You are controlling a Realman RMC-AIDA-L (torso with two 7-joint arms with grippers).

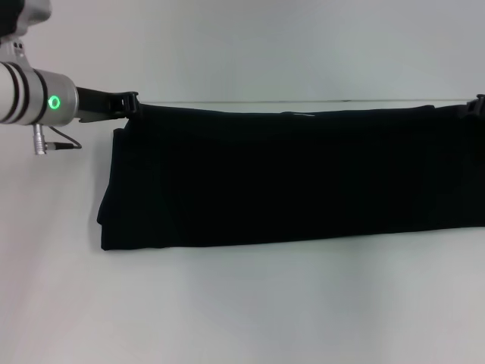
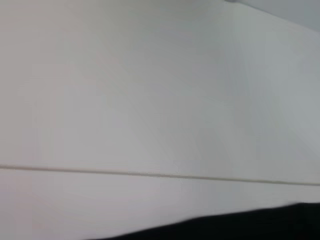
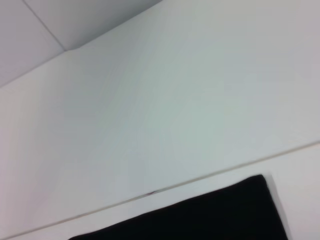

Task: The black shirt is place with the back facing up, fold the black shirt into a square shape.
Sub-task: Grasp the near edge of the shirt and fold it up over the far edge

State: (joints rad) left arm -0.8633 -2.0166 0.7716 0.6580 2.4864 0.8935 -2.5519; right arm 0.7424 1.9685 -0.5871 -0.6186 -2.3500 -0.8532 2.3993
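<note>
Black shirt (image 1: pixel 295 178) lay as long band across white desk (image 1: pixel 242 303), running left to right, already folded lengthwise by my reckoning. My left tool (image 1: pixel 130 104) sat at far-left corner, my right tool (image 1: pixel 477 105) at far-right corner, likely pinching far edge for next fold; grip itself I could not tell.

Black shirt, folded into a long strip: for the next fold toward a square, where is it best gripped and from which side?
Probably at its short ends. The black shirt lies as a long band across the white table, so take the corners of one end from outside and carry them along its length. The left gripper is at the far left corner; the right gripper barely shows at the far right.
</note>
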